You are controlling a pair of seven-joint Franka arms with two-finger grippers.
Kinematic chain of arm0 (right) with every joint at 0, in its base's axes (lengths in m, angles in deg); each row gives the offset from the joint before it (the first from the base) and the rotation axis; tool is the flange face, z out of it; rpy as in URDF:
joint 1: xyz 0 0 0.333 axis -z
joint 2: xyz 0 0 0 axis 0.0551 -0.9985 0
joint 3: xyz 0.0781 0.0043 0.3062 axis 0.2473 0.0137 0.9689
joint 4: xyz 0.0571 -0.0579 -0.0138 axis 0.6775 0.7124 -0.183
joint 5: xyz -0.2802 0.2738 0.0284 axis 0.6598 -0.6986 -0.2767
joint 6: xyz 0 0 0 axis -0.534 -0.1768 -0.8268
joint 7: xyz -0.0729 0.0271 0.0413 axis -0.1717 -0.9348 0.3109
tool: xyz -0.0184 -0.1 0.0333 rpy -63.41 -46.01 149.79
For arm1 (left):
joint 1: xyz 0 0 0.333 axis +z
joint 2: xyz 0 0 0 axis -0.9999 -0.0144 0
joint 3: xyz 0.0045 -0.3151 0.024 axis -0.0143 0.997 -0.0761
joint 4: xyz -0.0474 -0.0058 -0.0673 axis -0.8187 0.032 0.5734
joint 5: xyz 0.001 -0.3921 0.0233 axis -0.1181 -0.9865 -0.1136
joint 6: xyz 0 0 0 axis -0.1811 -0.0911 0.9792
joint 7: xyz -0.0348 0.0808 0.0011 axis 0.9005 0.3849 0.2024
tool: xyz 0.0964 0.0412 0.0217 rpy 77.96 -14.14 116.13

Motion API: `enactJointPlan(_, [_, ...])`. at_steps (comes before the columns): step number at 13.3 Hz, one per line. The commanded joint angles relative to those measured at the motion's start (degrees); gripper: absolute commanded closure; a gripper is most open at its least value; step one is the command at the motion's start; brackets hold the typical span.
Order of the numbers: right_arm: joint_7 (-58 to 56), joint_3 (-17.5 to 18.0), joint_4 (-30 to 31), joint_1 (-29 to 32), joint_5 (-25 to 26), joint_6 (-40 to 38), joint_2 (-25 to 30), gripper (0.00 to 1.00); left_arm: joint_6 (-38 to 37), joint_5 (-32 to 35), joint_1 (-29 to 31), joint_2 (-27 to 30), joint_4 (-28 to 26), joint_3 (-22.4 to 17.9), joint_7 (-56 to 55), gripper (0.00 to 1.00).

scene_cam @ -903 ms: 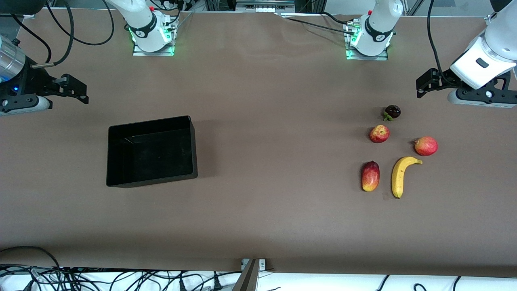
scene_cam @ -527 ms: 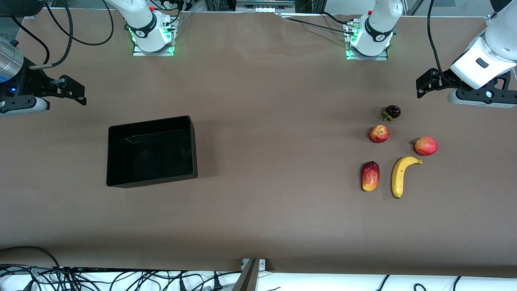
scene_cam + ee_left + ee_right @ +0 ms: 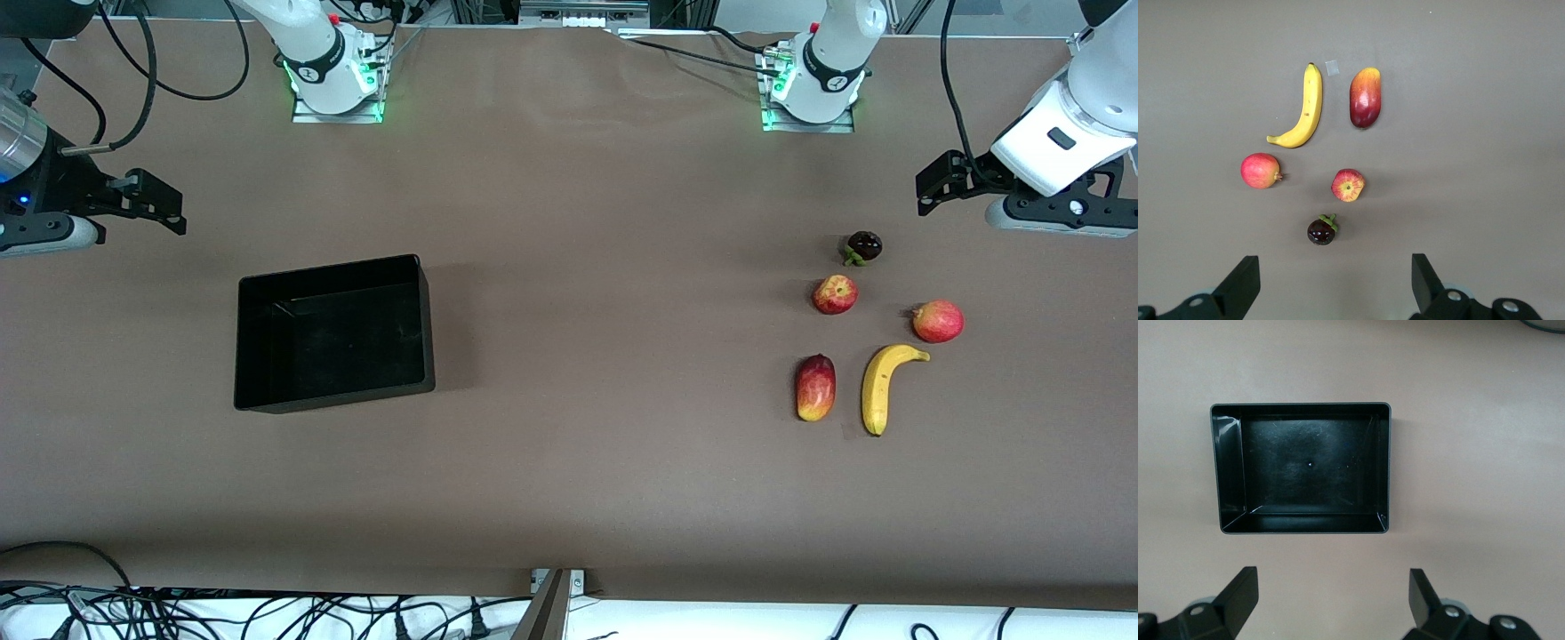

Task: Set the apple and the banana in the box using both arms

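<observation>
The apple (image 3: pixel 835 294) (image 3: pixel 1348 185) lies among a cluster of fruit toward the left arm's end of the table. The yellow banana (image 3: pixel 880 387) (image 3: pixel 1303 110) lies nearer to the front camera than the apple. The black box (image 3: pixel 333 333) (image 3: pixel 1301 405) stands empty toward the right arm's end. My left gripper (image 3: pixel 1062 215) (image 3: pixel 1335 280) hangs open high over bare table beside the fruit, holding nothing. My right gripper (image 3: pixel 36 233) (image 3: pixel 1331 593) hangs open high over bare table beside the box, also holding nothing.
A dark purple fruit with a green cap (image 3: pixel 863 246) (image 3: pixel 1321 231) lies just farther back than the apple. A pinkish-red round fruit (image 3: pixel 938 321) (image 3: pixel 1260 171) and an oval red-yellow fruit (image 3: pixel 816 387) (image 3: pixel 1365 97) flank the banana. Brown tabletop (image 3: pixel 605 311) spreads between box and fruit.
My right gripper has drifted a little outward toward the right arm's end of the table. The left arm, the fruit and the box have not moved.
</observation>
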Motion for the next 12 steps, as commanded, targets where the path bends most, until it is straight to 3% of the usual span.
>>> enactJointPlan(1, [0.5,0.2,-0.3,0.1,0.8,-0.3,0.4,0.00,-1.4,-0.5,0.1,-0.4,1.3,0.1,-0.6,0.00])
enactJointPlan(9, [-1.2,0.2,1.4,0.1,1.0,-2.8,-0.7,0.00,-1.6,-0.8,0.6,-1.3,1.3,0.1,-0.3,0.00])
enactJointPlan(12, [-3.7,-3.1,9.8,1.0,1.1,8.0,-3.3,0.00,-2.3,-0.8,0.6,-1.6,1.2,0.1,-0.3,0.00])
